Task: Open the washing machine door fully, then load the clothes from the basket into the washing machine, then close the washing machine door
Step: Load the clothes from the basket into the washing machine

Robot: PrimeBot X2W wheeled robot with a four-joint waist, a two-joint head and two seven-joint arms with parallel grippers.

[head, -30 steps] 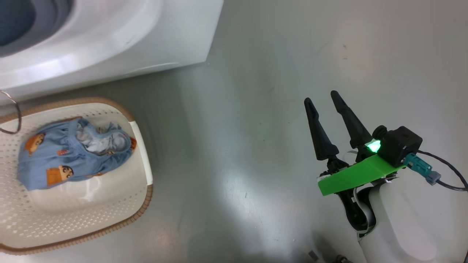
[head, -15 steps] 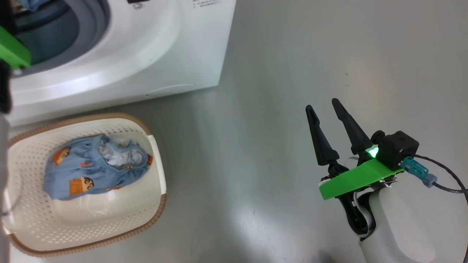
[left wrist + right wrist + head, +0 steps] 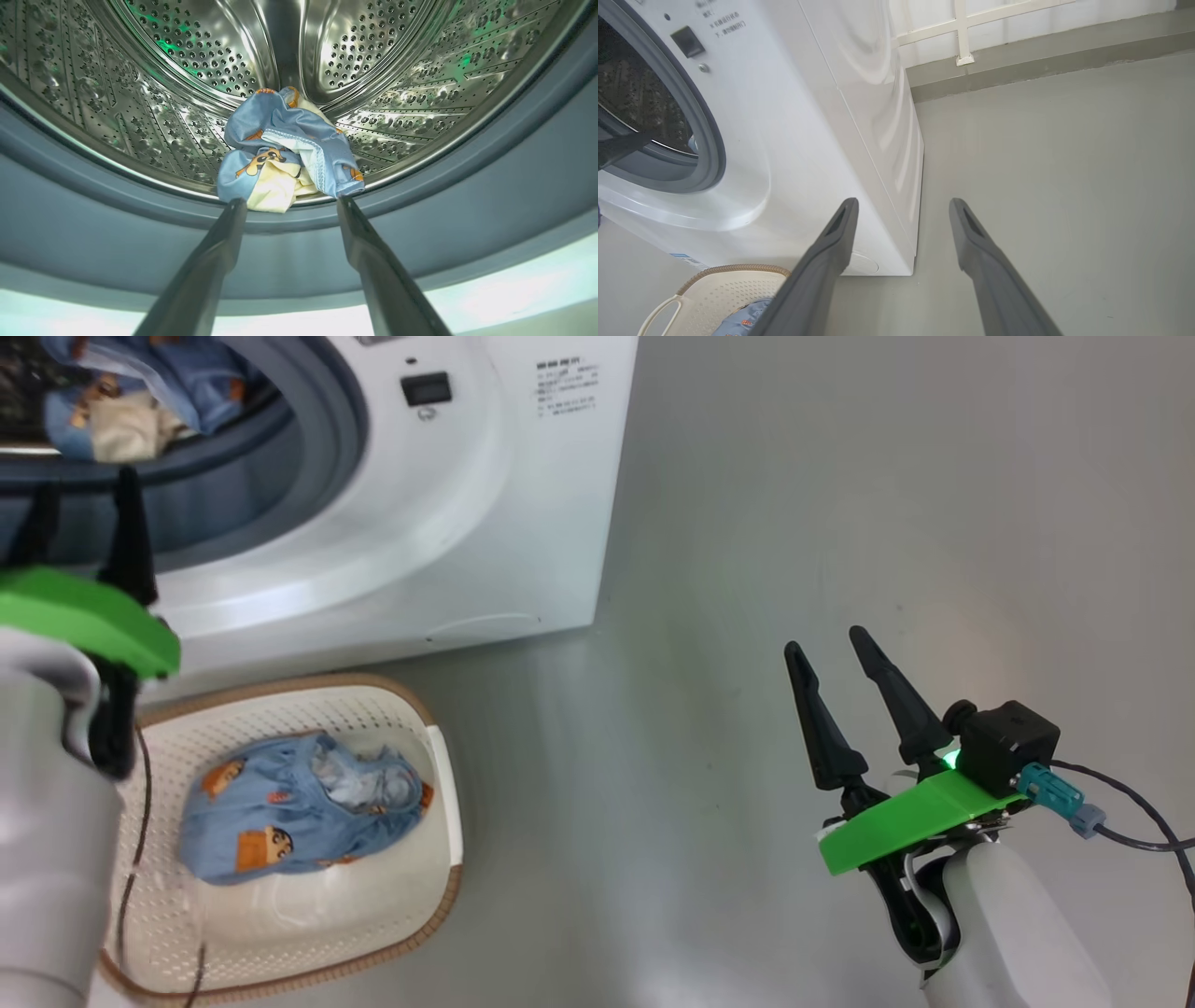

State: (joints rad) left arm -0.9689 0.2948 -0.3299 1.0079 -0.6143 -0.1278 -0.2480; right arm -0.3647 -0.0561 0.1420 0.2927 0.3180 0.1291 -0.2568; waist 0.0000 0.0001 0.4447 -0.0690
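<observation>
Loading is under way: one blue cartoon-print garment [image 3: 285, 144] lies at the front lip of the steel drum [image 3: 187, 60], and the left gripper [image 3: 290, 201] hangs at the washer's mouth with its fingers spread and nothing between them, their tips just short of the cloth over the grey seal [image 3: 93, 219]. In the head view the washing machine [image 3: 485, 504] sits at 11 o'clock and the basket [image 3: 364, 719] at 7 o'clock, just before it on the floor [image 3: 747, 523], with a second bundle of clothes [image 3: 299, 803] lying in its middle. The right gripper [image 3: 824, 641] idles at 4 o'clock, parted and empty, well apart from both. I judge the next move to be pulling the left arm clear, coming down over the basket, pinching a fold of that bundle and carrying it deep into the drum; the door comes last. Against the picture from a second ago, the head camera has swung, so washer and basket now sit lower and further right, the drum's inside has come into sight, and the left arm has entered at 9 o'clock; the basket bundle keeps its shape.
</observation>
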